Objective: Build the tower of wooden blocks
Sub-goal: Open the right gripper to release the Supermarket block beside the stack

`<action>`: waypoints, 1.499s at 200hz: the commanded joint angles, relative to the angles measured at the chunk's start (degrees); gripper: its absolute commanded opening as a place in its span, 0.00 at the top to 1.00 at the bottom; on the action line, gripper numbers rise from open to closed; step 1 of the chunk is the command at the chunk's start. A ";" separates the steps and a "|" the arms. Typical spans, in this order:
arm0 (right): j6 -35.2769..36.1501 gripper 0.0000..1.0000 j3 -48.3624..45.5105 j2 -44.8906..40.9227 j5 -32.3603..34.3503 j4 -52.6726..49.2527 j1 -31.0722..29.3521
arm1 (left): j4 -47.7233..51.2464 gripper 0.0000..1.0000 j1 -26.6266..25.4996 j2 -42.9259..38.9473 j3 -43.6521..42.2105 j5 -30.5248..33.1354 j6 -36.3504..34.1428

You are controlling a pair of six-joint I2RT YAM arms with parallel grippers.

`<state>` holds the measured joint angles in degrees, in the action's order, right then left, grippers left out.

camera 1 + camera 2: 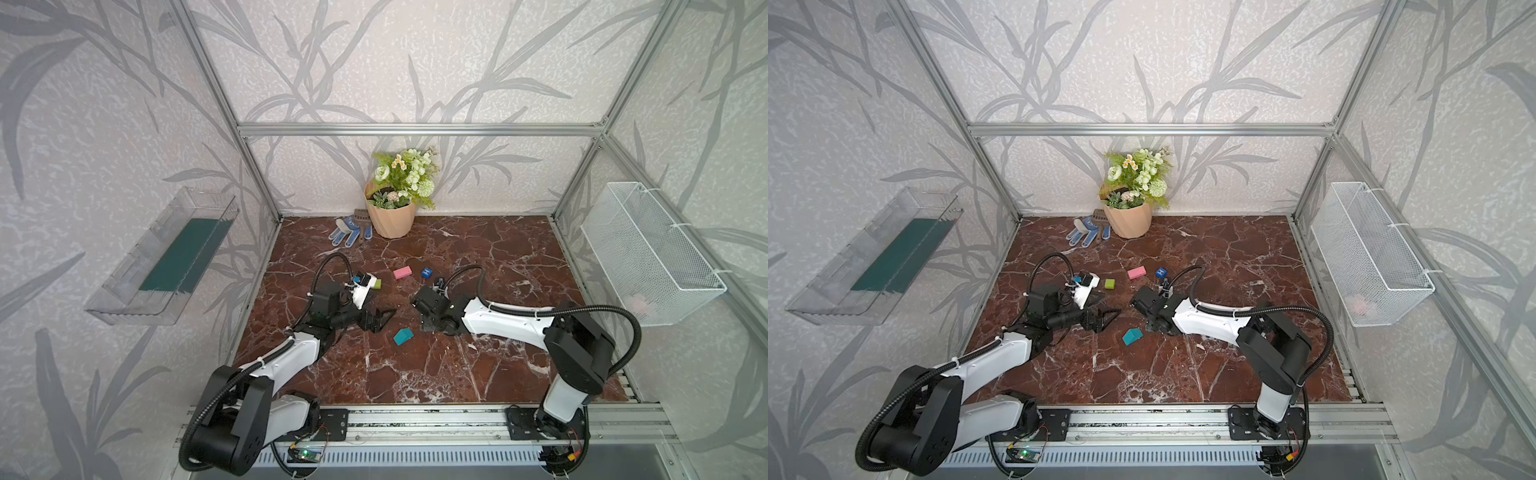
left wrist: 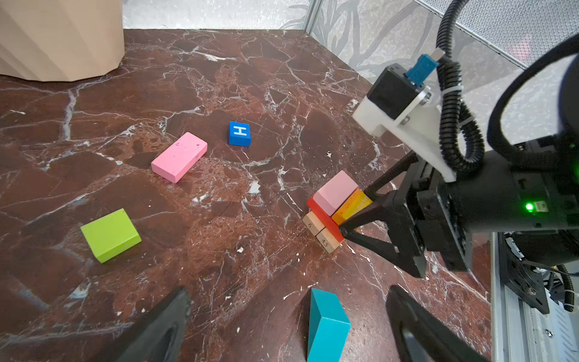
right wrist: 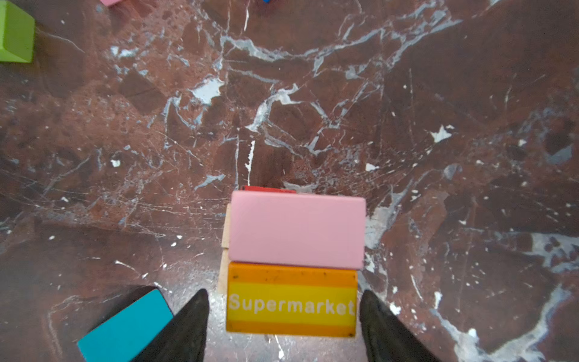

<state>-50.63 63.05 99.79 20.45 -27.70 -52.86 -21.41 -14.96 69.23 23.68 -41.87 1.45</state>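
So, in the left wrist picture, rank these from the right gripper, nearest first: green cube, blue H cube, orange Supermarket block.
1. Orange Supermarket block, straddled by the open right gripper.
2. Blue H cube, on the table.
3. Green cube, by the left arm.

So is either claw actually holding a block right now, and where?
Neither. The right gripper has its jaws either side of the orange block, with a gap showing; the left gripper is open and empty.

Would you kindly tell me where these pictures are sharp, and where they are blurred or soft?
In both top views, even light, and the blue H cube is tiny; in the left wrist view, the pink block is crisp, but the left hand has blurred fingers; in the right wrist view, the Supermarket block looks soft.
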 commanded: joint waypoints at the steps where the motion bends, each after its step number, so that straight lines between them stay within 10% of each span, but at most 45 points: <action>1: 0.46 0.26 -1.47 -1.71 -0.05 0.81 -0.10 | -0.15 0.01 -0.26 0.27 1.90 -0.41 -1.54; 300: 0.31 0.30 -7.31 -6.07 1.11 4.01 -0.35 | 0.93 0.01 -0.51 1.44 2.95 -0.15 -1.72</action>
<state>-50.89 55.27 94.70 21.47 -23.99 -53.45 -20.93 -15.25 70.61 25.30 -41.85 1.06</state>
